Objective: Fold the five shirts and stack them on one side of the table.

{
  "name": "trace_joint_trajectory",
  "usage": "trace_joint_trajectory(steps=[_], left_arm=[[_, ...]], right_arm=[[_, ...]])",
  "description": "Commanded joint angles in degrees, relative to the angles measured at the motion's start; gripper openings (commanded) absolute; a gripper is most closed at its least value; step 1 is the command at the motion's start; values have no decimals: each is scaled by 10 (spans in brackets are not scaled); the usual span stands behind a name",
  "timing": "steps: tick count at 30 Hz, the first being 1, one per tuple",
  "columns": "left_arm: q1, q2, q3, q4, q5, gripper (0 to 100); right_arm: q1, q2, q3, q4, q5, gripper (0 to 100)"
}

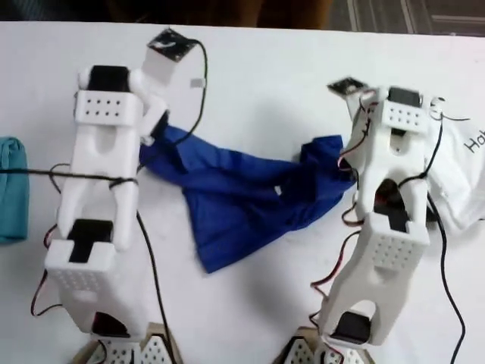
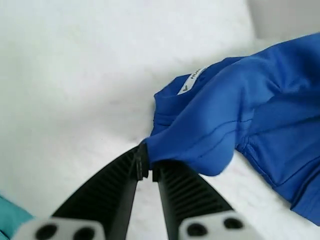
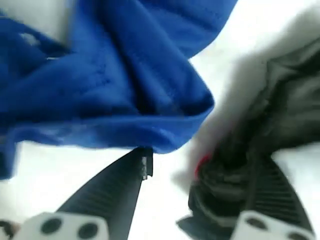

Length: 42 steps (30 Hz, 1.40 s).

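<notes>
A blue shirt [image 1: 242, 189] lies crumpled and stretched across the middle of the white table [image 1: 265, 68], between the two arms. My left gripper [image 1: 155, 129] is at the shirt's left end. In the left wrist view it [image 2: 149, 167] is shut on a pinched edge of the blue shirt [image 2: 240, 110], near the collar label. My right gripper [image 1: 352, 163] is at the shirt's right end. In the right wrist view it [image 3: 175, 162] stands open, with a fold of the blue shirt [image 3: 110, 85] just past its fingertips and touching one of them.
A folded teal shirt [image 1: 11, 189] lies at the table's left edge, and a corner of it [image 2: 10, 217] appears beside my left gripper. A white shirt [image 1: 462, 178] lies at the right edge behind the right arm. Black cables hang off both arms.
</notes>
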Motion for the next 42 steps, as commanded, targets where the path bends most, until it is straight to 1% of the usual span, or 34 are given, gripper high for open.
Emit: trace_joint_trajectory(steps=[1,4,10,13,17,20,26,30,33,38,40,42], left_arm=[[5,-7,-18,-1,4,28],[4,-7,-18,-2,4,28],[4,-6,-17,-2,5,27],[4,-4,-17,-2,5,27],[6,-3,-16,-2,5,27],[5,-3,-15,-9,5,27],[6,-3,-16,-22,5,27],[5,-3,-17,-22,5,27],[4,-3,-17,-22,4,27],[4,-3,-17,-21,4,27],[4,-3,-17,-21,4,27],[4,-3,-17,-21,4,27]], right_arm=[[-13,-73,-42,30,-44,311],[-56,-172,26,29,-48,311],[-163,-357,265,29,-161,311],[-202,-393,343,5,-195,311],[-211,-383,421,-65,-224,311],[-212,-371,439,-95,-240,311],[-212,-320,440,-155,-243,311],[-213,-293,436,-165,-244,303],[-217,-292,436,-165,-263,233],[-212,-292,436,-165,-265,9],[-207,-293,436,-165,-265,42],[-202,-293,432,-164,-265,42]])
